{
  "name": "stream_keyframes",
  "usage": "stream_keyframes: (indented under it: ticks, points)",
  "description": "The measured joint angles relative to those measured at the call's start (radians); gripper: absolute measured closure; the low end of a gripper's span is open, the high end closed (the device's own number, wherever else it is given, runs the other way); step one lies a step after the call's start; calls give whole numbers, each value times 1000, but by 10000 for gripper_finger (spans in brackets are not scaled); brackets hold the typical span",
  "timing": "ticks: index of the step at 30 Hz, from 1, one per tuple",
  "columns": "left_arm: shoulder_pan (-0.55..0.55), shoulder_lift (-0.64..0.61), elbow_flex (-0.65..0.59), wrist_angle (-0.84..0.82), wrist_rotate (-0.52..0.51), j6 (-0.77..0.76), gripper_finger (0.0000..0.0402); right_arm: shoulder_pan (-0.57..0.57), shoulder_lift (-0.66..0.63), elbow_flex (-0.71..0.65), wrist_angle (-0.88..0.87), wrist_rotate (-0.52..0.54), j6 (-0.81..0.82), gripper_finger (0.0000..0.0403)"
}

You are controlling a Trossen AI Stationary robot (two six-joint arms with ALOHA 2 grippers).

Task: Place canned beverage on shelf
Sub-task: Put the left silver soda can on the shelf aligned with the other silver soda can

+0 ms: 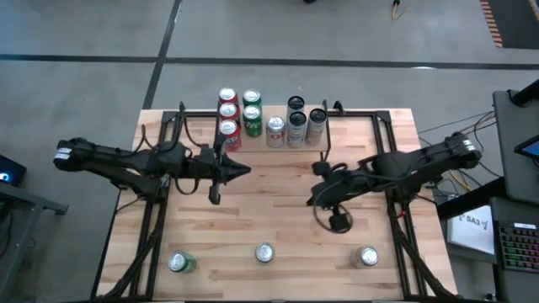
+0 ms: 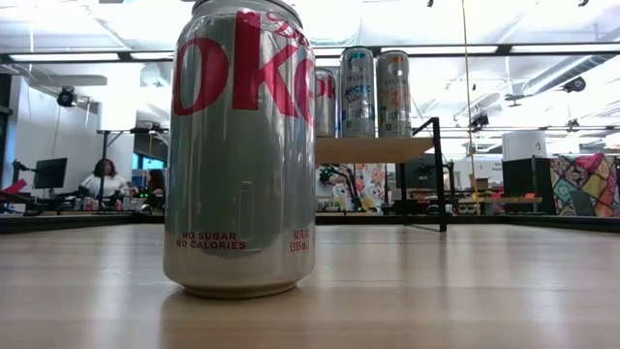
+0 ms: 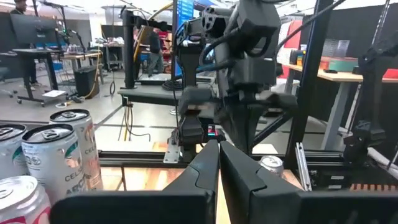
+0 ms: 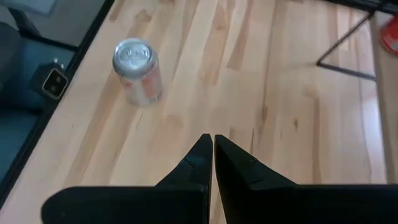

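Note:
Three cans stand upright along the table's near edge: a green one (image 1: 178,263), a silver Diet Coke can (image 1: 264,252) (image 2: 242,145) (image 4: 138,71) and another silver one (image 1: 368,256). The shelf (image 2: 373,148), at the far middle, carries several red, green and silver cans (image 1: 253,118) (image 3: 56,155). My left gripper (image 1: 244,171) (image 3: 217,149) is shut and empty, held level above the table's middle, just in front of the shelf. My right gripper (image 1: 313,195) (image 4: 212,140) is shut and empty, slanting down toward the Diet Coke can, well short of it.
Black frame rails (image 1: 152,227) run along both sides of the table under the arms. A black shelf leg (image 4: 348,50) stands on the tabletop. A small camera (image 4: 55,79) sits at the near edge beside the Diet Coke can. Bare tabletop (image 1: 278,219) lies between the grippers and the near cans.

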Motion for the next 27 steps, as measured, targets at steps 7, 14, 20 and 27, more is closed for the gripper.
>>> stream_keyframes:
  ticks: [7, 14, 20, 27]
  points:
    - [-59, -11, 0, -12, -85, 15, 402, 3, 120, 33, 70, -8, -66, 394]
    - [-101, 7, 0, -12, -77, -18, 402, 47, 192, 34, 159, -26, -110, 394]
    - [-165, 33, 0, 26, -76, -19, 402, 121, 247, 34, 298, -27, -171, 394]
    - [-231, 50, 0, 32, -142, -19, 402, 182, 326, 21, 503, 56, -213, 394]
